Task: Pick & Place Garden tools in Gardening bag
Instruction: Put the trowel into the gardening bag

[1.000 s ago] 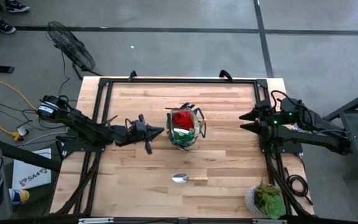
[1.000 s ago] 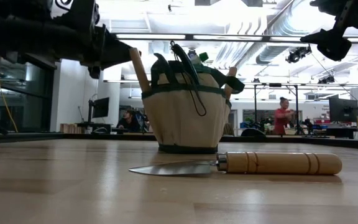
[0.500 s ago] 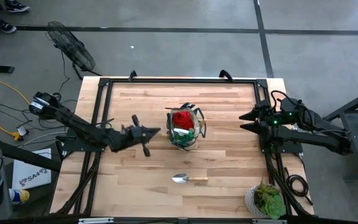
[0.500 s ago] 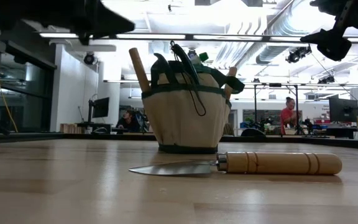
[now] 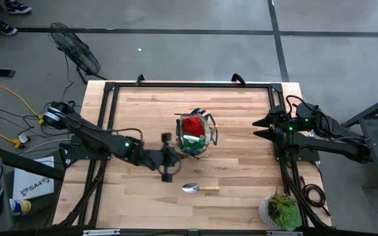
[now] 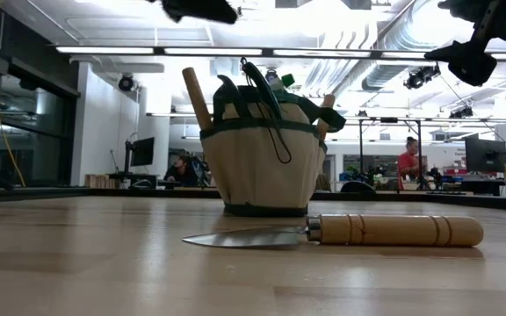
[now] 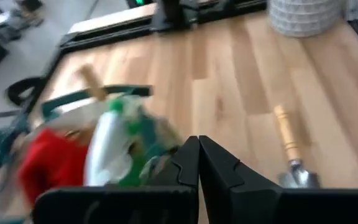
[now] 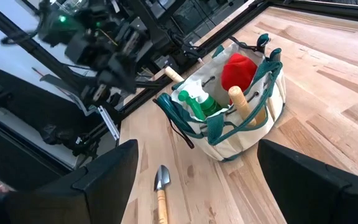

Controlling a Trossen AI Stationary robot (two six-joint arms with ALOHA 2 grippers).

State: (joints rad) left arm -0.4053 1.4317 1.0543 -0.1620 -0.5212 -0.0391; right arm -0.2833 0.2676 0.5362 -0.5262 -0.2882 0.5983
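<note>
The khaki gardening bag [image 5: 194,134] with dark green trim stands upright mid-table, holding a red piece [image 8: 238,70], a bright green piece [image 8: 199,102] and wooden-handled tools [image 6: 196,98]. A silver trowel with a wooden handle [image 5: 199,189] lies flat on the table nearer the front edge; it also shows in the low view [image 6: 341,231]. My left gripper [image 5: 173,159] hovers shut and empty beside the bag's left side, above the table and between the bag and the trowel. My right gripper [image 5: 260,128] waits open at the table's right edge.
A leafy potted plant in a pale pot [image 5: 279,210] stands at the near right corner. A black metal frame [image 5: 189,84] runs around the table. The wooden top is bare to the left of and in front of the trowel. People show in the room behind [image 6: 404,162].
My left gripper has swung from the bag's left side toward the table's right and near edges, closer to the trowel, and has turned about its wrist. The bag and the trowel have stayed in place.
</note>
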